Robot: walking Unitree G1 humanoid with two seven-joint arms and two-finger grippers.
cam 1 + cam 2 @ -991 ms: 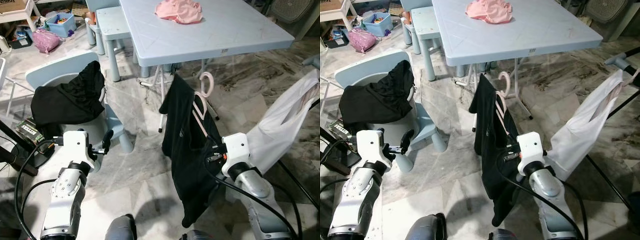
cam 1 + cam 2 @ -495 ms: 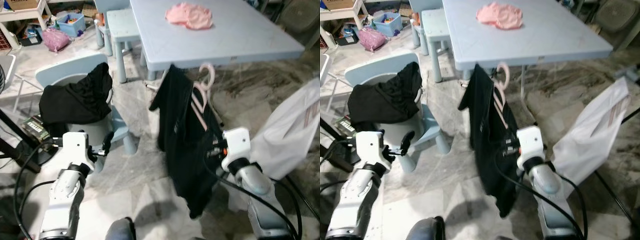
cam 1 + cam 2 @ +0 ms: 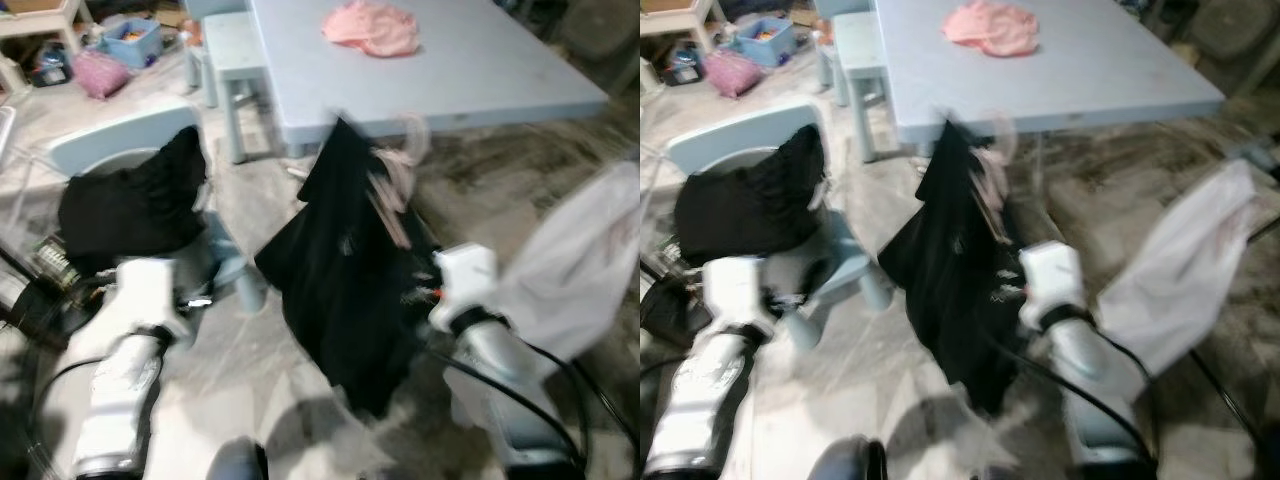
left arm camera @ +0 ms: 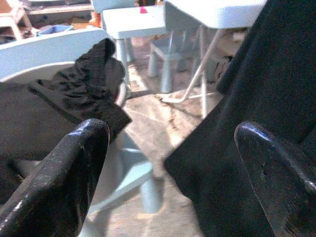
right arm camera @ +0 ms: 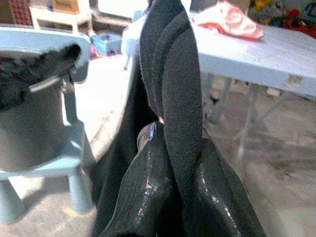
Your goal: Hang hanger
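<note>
Left eye view: everything is blurred. The right gripper (image 3: 425, 290) sits below the near edge of the table (image 3: 520, 70), buried in a black shirt (image 3: 345, 290) draped on a pink hanger (image 3: 395, 185), whose hook reaches up to that edge. A white garment (image 3: 580, 260) hangs right of the table, apparently on a rack, and a pink cloth (image 3: 372, 27) lies on the tabletop. Left of the table a chair (image 3: 120, 150) carries another dark garment (image 3: 125, 205).

Right eye view: the same scene; the shirt flares out to the left below the table edge, as if swinging.

Left wrist view: the left gripper (image 4: 173, 158) is spread wide and holds nothing, with the shirt beside one finger and the chair beyond.

Right wrist view: the right gripper's fingers (image 5: 148, 182) are clamped on a thick fold of the shirt, table behind.

Risk, as I judge it: the hold seems to be on cloth, not on the hanger itself, so a swing could slide the hanger loose or catch its hook on the table edge.
</note>
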